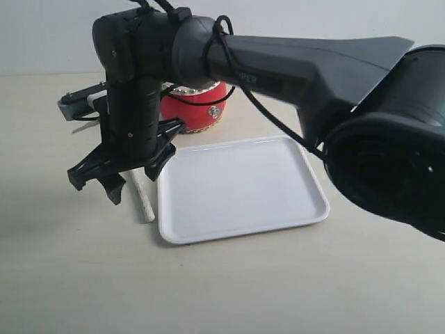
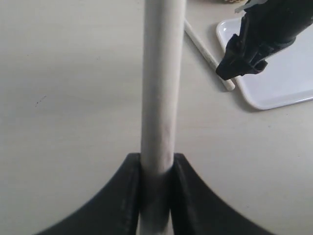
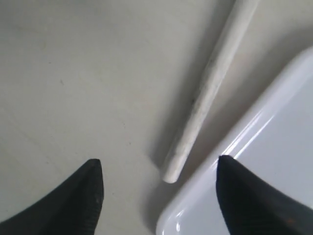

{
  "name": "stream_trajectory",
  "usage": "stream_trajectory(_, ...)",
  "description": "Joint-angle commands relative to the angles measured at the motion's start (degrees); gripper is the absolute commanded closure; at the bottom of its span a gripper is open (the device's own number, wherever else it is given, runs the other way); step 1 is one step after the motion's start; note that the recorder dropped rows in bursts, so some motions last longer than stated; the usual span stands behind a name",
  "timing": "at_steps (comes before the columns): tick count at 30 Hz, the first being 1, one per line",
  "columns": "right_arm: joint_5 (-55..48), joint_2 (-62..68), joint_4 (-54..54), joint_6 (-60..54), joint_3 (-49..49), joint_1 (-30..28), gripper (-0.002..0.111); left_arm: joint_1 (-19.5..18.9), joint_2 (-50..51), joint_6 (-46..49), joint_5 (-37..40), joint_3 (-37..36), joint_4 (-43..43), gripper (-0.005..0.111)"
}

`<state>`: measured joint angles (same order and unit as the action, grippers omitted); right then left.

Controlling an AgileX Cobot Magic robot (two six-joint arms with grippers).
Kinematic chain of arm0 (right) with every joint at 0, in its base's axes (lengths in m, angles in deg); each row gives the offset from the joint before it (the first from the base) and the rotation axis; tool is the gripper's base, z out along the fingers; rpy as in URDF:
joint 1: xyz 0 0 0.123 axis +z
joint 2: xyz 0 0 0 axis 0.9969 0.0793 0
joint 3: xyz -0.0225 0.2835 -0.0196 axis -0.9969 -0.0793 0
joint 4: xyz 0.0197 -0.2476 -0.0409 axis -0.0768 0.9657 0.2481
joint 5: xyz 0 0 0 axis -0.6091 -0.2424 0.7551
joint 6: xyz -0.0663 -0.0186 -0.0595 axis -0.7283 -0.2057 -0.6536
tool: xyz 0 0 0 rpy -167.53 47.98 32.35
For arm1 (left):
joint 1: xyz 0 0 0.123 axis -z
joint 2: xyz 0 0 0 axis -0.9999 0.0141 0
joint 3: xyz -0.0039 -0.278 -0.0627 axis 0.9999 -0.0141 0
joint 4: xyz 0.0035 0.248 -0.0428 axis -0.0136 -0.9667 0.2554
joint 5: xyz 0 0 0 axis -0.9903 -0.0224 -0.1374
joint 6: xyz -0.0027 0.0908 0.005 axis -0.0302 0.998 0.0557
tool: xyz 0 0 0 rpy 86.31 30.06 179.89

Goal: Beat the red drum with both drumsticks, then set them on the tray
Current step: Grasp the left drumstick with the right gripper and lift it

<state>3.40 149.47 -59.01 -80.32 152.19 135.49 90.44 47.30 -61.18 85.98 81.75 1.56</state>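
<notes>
The left gripper (image 2: 156, 164) squeezed one drumstick (image 2: 161, 73). The right gripper (image 3: 159, 160) was closing over the other stick (image 3: 210, 83), between the tray (image 3: 274, 147) and the counter (image 1: 69, 278)'s left edge.

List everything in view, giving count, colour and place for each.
red drum: one, red with a pale top, at the back of the table, behind the right arm.
tray: one, white, on the table in front of the drum.
drumsticks: two, whitish; one lies on the table beside the tray, the other is held by the left gripper.
table: one, beige, under everything.
left gripper: one, black, shut on a drumstick.
right gripper: one, black, open over the lying drumstick's end.
</notes>
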Motion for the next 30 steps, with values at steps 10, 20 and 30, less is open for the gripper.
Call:
stream_trajectory(10,5.2,4.5,1.1,0.2,1.1,0.0,0.049,0.1,-0.3,-1.1,0.4,0.3,-0.3,0.107)
stream_trajectory(20,5.2,7.0,0.5,0.7,1.1,0.0,0.051,0.1,-0.3,-1.1,2.2,0.3,-0.3,0.107)
stream_trajectory(30,5.4,7.0,3.8,6.0,1.1,0.0,0.098,0.1,-0.3,-1.1,2.2,0.3,-0.3,0.107)
